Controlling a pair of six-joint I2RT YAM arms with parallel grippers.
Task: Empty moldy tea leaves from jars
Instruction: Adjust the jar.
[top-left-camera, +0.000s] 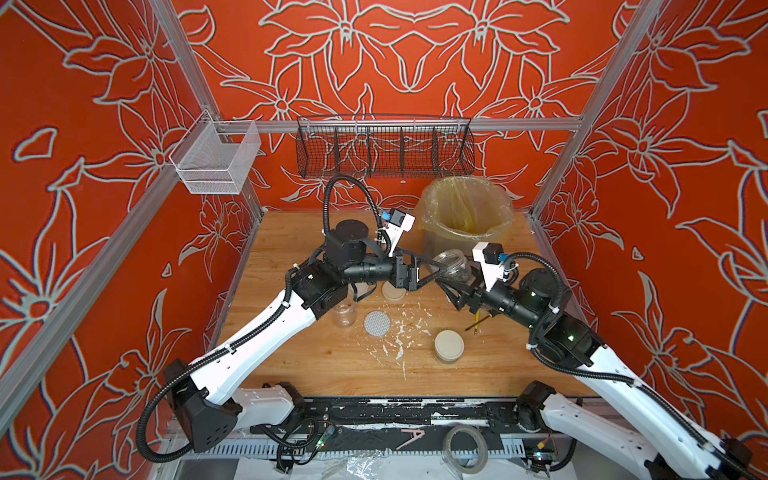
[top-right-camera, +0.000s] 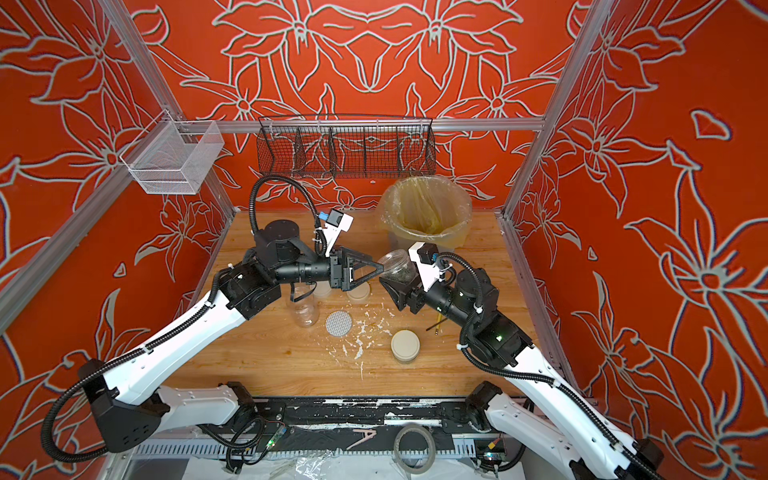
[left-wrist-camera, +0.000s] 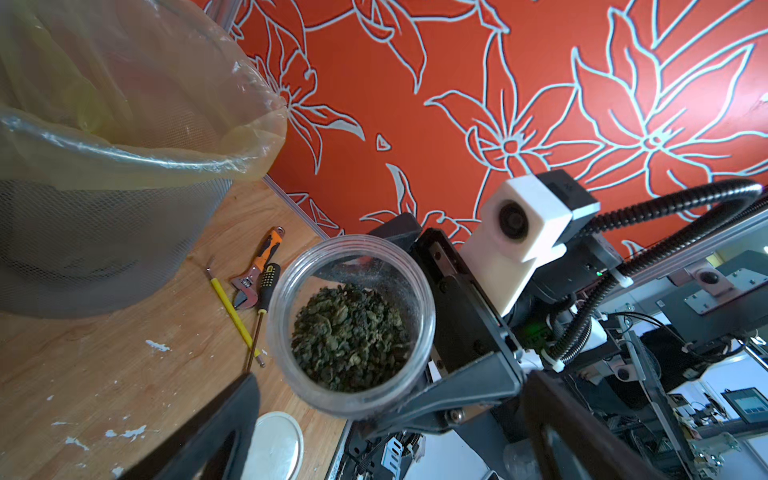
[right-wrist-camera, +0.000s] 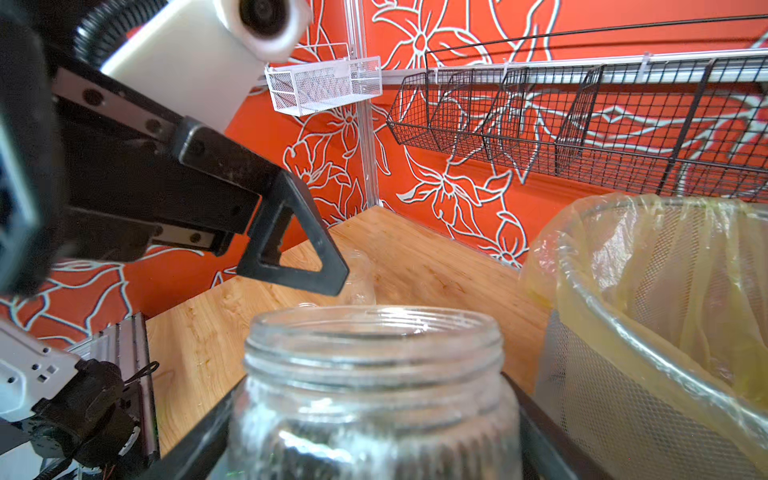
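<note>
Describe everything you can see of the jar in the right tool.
The jar is small, clear and cylindrical, with a threaded neck and faintly ribbed wall. Its lid is off, the mouth open. Dark grey-green tea leaves lie heaped in its bottom. The right tool clamps its body from two sides, holding it tilted with the mouth toward the open left tool, close beside the plastic-lined mesh bin. Whether the left tool touches it cannot be told.

Four jars (top-left-camera: 451, 259), two wall baskets (top-left-camera: 384, 151), one lined bin (top-left-camera: 428, 208), three hand tools (left-wrist-camera: 253, 274), one tape roll (top-left-camera: 448, 444).
</note>
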